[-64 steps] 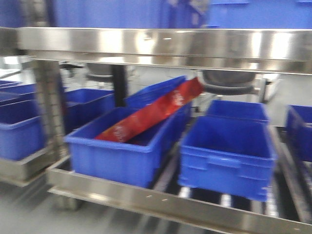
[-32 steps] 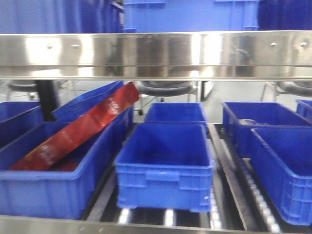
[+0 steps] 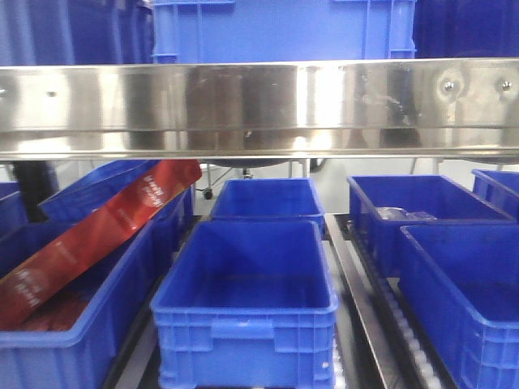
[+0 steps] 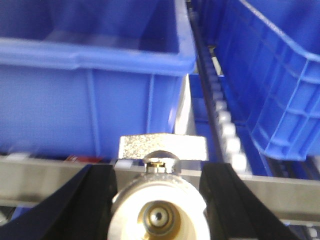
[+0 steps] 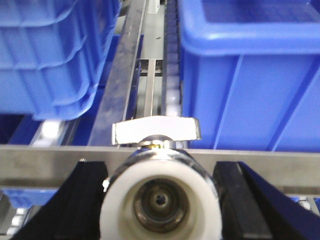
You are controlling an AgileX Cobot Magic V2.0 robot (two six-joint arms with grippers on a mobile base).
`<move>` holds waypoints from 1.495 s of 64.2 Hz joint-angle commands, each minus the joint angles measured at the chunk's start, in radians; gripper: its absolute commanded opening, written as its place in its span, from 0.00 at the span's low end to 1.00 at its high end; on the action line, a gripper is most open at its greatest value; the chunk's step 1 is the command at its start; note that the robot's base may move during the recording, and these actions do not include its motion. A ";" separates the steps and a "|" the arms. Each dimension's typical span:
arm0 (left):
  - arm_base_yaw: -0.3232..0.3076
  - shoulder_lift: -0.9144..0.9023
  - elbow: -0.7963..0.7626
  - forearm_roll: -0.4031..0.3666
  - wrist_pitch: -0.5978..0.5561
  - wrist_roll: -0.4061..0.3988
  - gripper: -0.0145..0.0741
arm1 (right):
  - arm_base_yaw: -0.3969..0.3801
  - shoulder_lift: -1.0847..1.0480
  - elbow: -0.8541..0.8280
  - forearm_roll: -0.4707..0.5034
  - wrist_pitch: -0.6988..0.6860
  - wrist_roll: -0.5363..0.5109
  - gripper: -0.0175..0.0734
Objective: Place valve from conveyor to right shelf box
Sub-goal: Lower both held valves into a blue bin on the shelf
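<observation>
A shiny steel shelf rail [image 3: 259, 109] is spanning the whole front view, with upper crates [image 3: 284, 28] standing on the level above it. Under it, blue boxes are sitting in rows on the shelf. A centre box [image 3: 247, 300] is standing open in front, and the right box [image 3: 462, 284] is lying near it across a roller track [image 3: 381, 316]. A left box [image 3: 73, 340] is carrying a long red package [image 3: 97, 235], which is leaning tilted across it. The left end effector [image 4: 160, 200] is clamping its black fingers [image 4: 90, 205] on a valve [image 4: 162, 147], whose flat handle is pointing up toward the boxes. The right end effector [image 5: 160, 197] is gripping a second valve [image 5: 156, 131] likewise, just before the shelf's front edge.
</observation>
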 commanded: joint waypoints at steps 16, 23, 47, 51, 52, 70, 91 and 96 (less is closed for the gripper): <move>0.002 -0.010 -0.012 -0.010 -0.042 0.000 0.04 | -0.005 -0.015 -0.014 0.001 -0.070 -0.007 0.01; 0.002 -0.010 -0.012 -0.010 -0.042 0.000 0.04 | -0.005 -0.015 -0.014 0.001 -0.070 -0.007 0.01; 0.002 -0.010 -0.012 -0.010 -0.042 0.000 0.04 | -0.005 -0.015 -0.014 0.001 -0.070 -0.007 0.01; 0.002 -0.010 -0.012 -0.010 -0.042 0.000 0.04 | -0.005 -0.015 -0.014 0.001 -0.070 -0.007 0.01; 0.002 -0.010 -0.012 -0.010 -0.042 0.000 0.04 | -0.005 -0.015 -0.014 0.001 -0.070 -0.007 0.01; 0.002 -0.010 -0.012 -0.010 -0.042 0.000 0.04 | -0.005 -0.015 -0.014 0.001 -0.070 -0.007 0.01; 0.002 -0.010 -0.012 -0.010 -0.042 0.000 0.04 | -0.005 -0.015 -0.014 0.001 -0.070 -0.007 0.01; 0.002 -0.010 -0.012 -0.010 -0.042 0.000 0.04 | -0.005 -0.015 -0.014 0.001 -0.070 -0.007 0.01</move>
